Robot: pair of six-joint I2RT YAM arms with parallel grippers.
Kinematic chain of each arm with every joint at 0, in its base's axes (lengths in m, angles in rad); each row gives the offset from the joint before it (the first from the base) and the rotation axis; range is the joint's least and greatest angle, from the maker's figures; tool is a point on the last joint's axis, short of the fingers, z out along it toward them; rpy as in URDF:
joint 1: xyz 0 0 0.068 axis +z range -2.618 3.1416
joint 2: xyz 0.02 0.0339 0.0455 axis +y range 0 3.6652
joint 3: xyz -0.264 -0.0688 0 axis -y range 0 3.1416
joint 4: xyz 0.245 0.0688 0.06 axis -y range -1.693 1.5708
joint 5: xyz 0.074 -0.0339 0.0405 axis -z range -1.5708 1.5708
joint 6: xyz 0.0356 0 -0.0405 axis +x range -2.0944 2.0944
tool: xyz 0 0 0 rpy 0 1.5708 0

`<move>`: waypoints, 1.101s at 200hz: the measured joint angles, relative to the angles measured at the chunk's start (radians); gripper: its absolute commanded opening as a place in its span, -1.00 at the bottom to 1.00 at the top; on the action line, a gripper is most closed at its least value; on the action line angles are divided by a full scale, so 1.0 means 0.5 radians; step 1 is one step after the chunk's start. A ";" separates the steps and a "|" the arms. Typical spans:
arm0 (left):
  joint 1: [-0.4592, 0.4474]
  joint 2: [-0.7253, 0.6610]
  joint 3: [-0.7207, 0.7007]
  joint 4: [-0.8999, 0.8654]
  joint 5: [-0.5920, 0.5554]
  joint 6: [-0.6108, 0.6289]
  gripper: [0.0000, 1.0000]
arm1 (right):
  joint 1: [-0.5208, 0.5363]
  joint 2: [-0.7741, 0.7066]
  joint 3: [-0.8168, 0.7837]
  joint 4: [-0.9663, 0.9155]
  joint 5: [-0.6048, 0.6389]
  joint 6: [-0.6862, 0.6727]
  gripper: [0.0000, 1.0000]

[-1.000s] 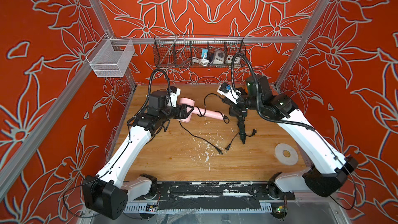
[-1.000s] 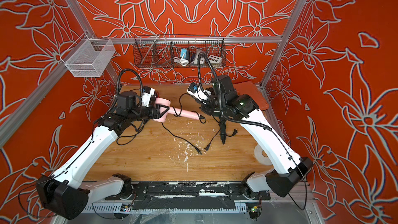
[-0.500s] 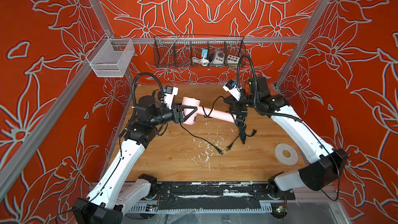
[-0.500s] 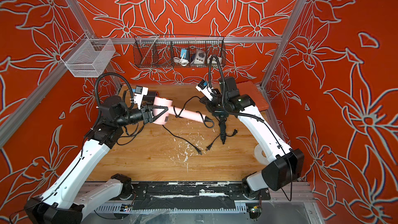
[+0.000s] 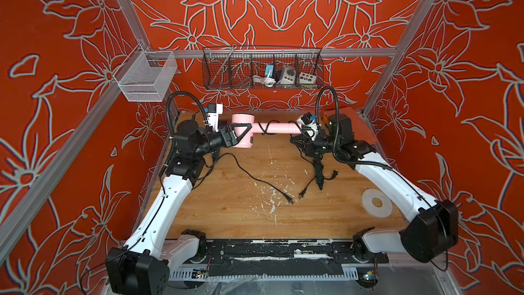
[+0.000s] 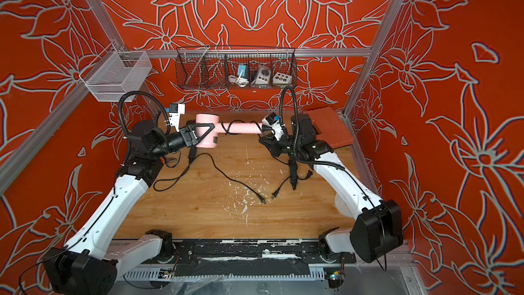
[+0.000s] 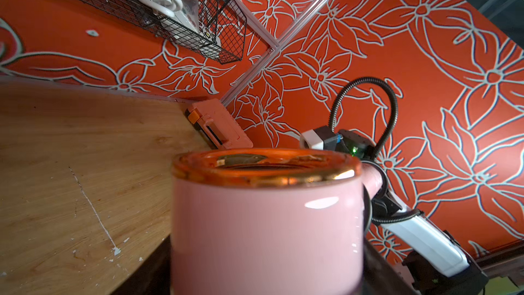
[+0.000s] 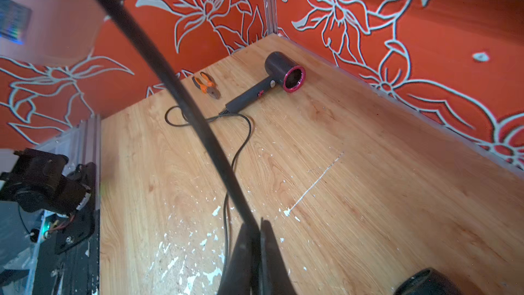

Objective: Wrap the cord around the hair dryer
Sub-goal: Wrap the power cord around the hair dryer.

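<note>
The pink hair dryer (image 5: 242, 131) (image 6: 205, 133) hangs above the back of the wooden table (image 5: 226, 208). My left gripper (image 5: 249, 131) is closed round its barrel, which fills the left wrist view (image 7: 266, 222). The handle points right, level. The black cord (image 5: 265, 131) loops once round the handle and runs off the handle's end into my right gripper (image 5: 295, 137) (image 6: 262, 140). In the right wrist view the cord (image 8: 170, 80) stretches taut from the dryer to the right gripper (image 8: 256, 231), shut on it.
A dark hair dryer (image 8: 283, 75) lies at the back left, its cord (image 5: 255, 178) trailing across the table. Orange pliers (image 8: 205, 85) lie beside it. A black corded tool (image 5: 318, 170), a white tape roll (image 5: 377, 202) and an orange case (image 6: 329, 131) sit on the right.
The left arm has raised the pink dryer toward the back, so its handle now lies level. The right gripper has come down, keeping hold of the cord.
</note>
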 measured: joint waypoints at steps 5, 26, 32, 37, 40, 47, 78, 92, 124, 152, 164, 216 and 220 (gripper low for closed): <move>0.002 0.005 0.000 0.008 -0.014 -0.014 -1.00 | 0.000 -0.021 -0.034 0.037 -0.013 0.027 -1.00; 0.004 0.017 0.000 0.011 -0.108 -0.050 -1.00 | 0.005 -0.087 -0.156 0.170 -0.048 0.124 -1.00; 0.004 0.018 0.000 0.011 -0.135 -0.052 -1.00 | 0.010 -0.103 -0.184 0.198 -0.052 0.145 -1.00; 0.004 0.019 0.000 0.005 -0.166 -0.053 -1.00 | 0.018 -0.119 -0.204 0.217 -0.052 0.160 -1.00; 0.004 0.019 0.000 -0.002 -0.183 -0.054 -1.00 | 0.022 -0.125 -0.214 0.225 -0.053 0.166 -1.00; 0.004 0.019 0.000 -0.014 -0.224 -0.054 -1.00 | 0.039 -0.145 -0.230 0.234 -0.052 0.175 -1.00; 0.009 0.020 0.003 -0.101 -0.410 -0.005 -1.00 | 0.151 -0.222 -0.233 0.163 0.010 0.159 -1.00; 0.008 0.026 0.018 -0.205 -0.478 0.063 -1.00 | 0.219 -0.239 -0.195 0.043 0.082 0.115 -1.00; -0.019 0.034 0.101 -0.477 -0.644 0.269 -1.00 | 0.372 -0.234 -0.007 -0.312 0.269 -0.029 -1.00; -0.085 0.033 0.196 -0.668 -0.772 0.453 -1.00 | 0.407 -0.224 0.172 -0.606 0.411 -0.151 -1.00; -0.127 0.033 0.237 -0.740 -0.833 0.538 -1.00 | 0.407 -0.204 0.256 -0.730 0.472 -0.219 -1.00; -0.309 0.043 0.428 -1.067 -1.067 0.890 -1.00 | 0.411 -0.050 0.634 -1.177 0.746 -0.500 -1.00; -0.317 0.047 0.441 -1.087 -1.075 0.910 -1.00 | 0.412 -0.034 0.667 -1.205 0.764 -0.521 -1.00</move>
